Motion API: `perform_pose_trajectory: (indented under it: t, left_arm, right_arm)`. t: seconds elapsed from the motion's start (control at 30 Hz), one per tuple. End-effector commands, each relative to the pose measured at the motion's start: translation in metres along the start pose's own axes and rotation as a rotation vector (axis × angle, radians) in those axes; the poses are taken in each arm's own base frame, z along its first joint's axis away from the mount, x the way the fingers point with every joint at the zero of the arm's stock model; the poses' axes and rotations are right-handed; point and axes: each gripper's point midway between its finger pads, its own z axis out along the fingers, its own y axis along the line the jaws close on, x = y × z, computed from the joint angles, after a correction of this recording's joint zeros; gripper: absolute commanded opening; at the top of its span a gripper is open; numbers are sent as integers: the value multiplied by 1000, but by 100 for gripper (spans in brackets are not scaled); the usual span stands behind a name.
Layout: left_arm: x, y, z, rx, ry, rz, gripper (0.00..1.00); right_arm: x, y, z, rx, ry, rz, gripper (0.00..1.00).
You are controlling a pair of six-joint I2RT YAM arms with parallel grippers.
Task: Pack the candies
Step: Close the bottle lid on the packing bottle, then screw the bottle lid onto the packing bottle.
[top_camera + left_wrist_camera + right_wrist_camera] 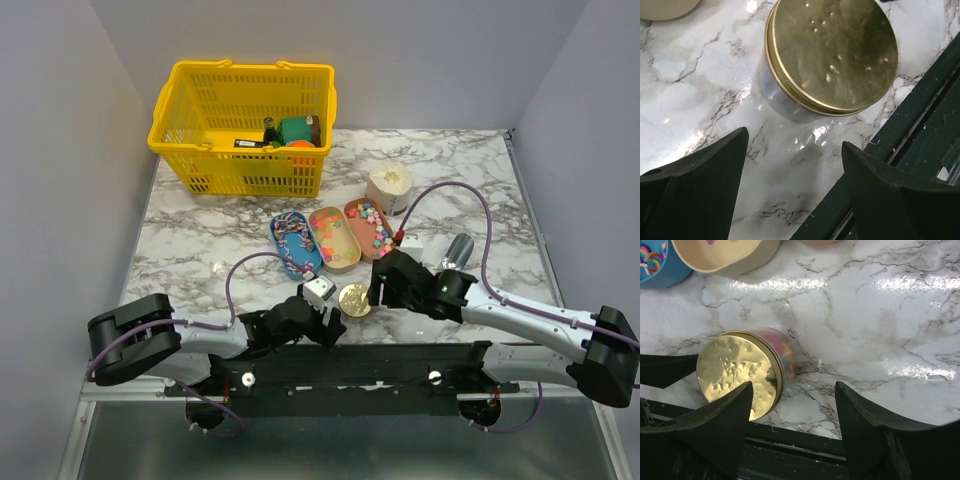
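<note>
Where the table point(200, 240) ends, the jar point(353, 299) stands.

Bright, even light is cast from overhead. In the top view everything is rendered sharp, with only faint, soft shadows on the surface point(200, 235). In the wrist views white glare streaks are spread over the glossy marble, and a grey shadow is thrown beside the gold lid point(832, 50), which is speckled with small highlights. The fingers point(700, 190) at the bottom are shown nearly black, without detail.

Candies point(374, 228) lie in the salmon tray point(350, 211) (gold-lidded jar point(353, 299) nearby).
</note>
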Motion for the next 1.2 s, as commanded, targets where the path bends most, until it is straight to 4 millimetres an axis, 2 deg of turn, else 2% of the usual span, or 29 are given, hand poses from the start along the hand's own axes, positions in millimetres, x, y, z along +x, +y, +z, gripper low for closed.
perform_pose_trajectory:
  t: [0.0,0.1,0.23,0.53,0.63,0.8,0.87,0.93,1.03,1.17]
  left_arm:
    - [-37,-17,14,26,-155,60,87]
    - [-38,-19,20,25,-169,77,88]
    - [-37,-18,26,15,-187,86,88]
    - [-39,-12,38,-15,-237,101,87]
    - [-39,-14,40,-3,-249,111,89]
    - [-37,-21,44,43,-261,127,89]
    - [-35,-21,45,51,-261,133,87]
    - [-33,-22,45,57,-258,140,81]
    - [-34,-24,46,67,-262,147,77]
    - [-33,-24,50,61,-255,160,75]
  right_arm:
    - [6,5,-2,-36,49,-64,74]
    - [16,8,1,-41,101,-86,74]
    - [29,9,6,-36,169,-115,66]
    - [59,-18,19,85,250,-90,56]
    - [56,-20,21,108,233,-75,56]
    - [24,-13,15,121,119,-57,56]
    - [9,-10,15,130,68,-60,56]
    - [2,-9,17,146,49,-61,56]
    - [0,-9,25,177,57,-65,56]
    - [11,-13,37,217,98,-54,55]
